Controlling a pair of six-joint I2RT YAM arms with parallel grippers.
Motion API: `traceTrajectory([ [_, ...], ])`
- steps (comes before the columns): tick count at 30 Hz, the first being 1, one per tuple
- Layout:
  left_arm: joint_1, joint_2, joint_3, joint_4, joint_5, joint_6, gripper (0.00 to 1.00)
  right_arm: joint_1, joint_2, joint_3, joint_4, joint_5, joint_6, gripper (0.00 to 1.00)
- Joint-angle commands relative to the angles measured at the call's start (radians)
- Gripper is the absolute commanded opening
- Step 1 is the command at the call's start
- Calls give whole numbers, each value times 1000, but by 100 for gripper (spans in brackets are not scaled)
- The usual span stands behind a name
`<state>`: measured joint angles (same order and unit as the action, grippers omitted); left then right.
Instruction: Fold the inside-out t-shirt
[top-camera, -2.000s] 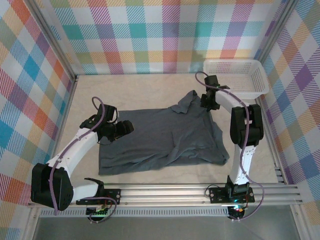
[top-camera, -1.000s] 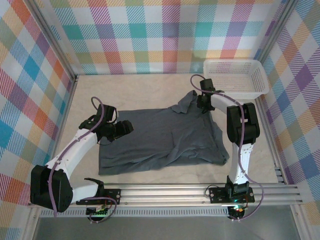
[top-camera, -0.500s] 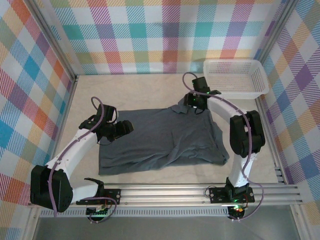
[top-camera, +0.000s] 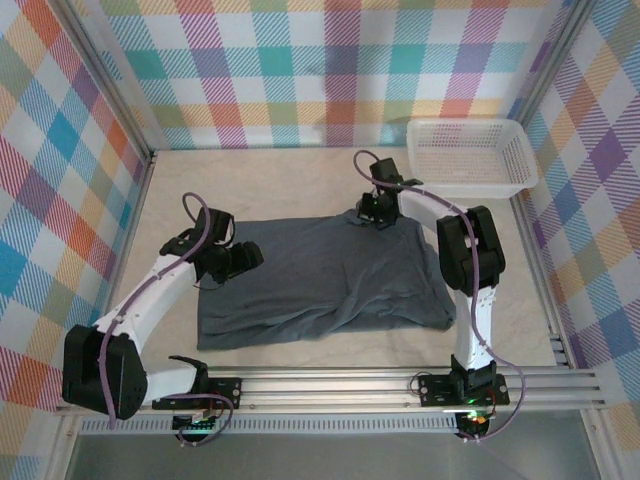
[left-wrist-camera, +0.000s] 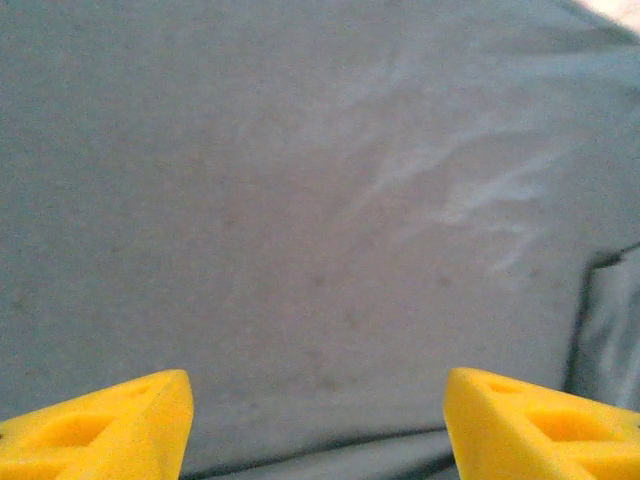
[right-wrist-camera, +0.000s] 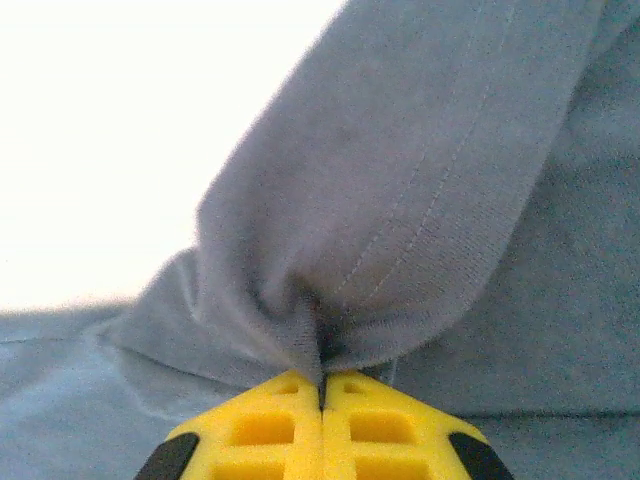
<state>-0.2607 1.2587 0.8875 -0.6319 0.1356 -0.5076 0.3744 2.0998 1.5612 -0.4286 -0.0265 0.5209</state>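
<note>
The dark slate-grey inside-out t-shirt lies spread on the table, rumpled along its near hem. My right gripper sits at the shirt's far edge, shut on a bunched fold of the cloth; in the right wrist view the gripper has its yellow fingertips pressed together on that fold. My left gripper hovers over the shirt's left side. In the left wrist view the gripper is open, its yellow fingertips wide apart over flat grey cloth, holding nothing.
A white mesh basket stands at the back right corner. Checkered walls close in the table on three sides. A metal rail runs along the near edge by the arm bases.
My right gripper has travelled left along the shirt's far edge and shut on the raised fold there. The left arm has stayed where it was.
</note>
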Motion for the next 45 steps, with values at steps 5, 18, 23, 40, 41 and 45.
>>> traceTrajectory([
  [5, 4, 158, 150, -57, -140, -11, 61, 1, 104, 355, -127, -78, 34, 31],
  [18, 136, 493, 274, -58, -275, -76, 0, -22, -144, -93, -150, 160, 19, 1],
  [23, 219, 598, 306, -58, -256, -86, 0, -22, -181, -252, -162, 129, 59, 0],
  [40, 371, 486, 244, 2, -145, -53, 2, 58, -352, -380, -180, 98, 144, 12],
  [41, 371, 458, 235, 20, -113, -44, 9, 54, -366, -357, -180, 136, 110, 24],
  [45, 362, 343, 215, 63, -3, -1, 36, 32, -339, -281, -147, 359, -96, 41],
])
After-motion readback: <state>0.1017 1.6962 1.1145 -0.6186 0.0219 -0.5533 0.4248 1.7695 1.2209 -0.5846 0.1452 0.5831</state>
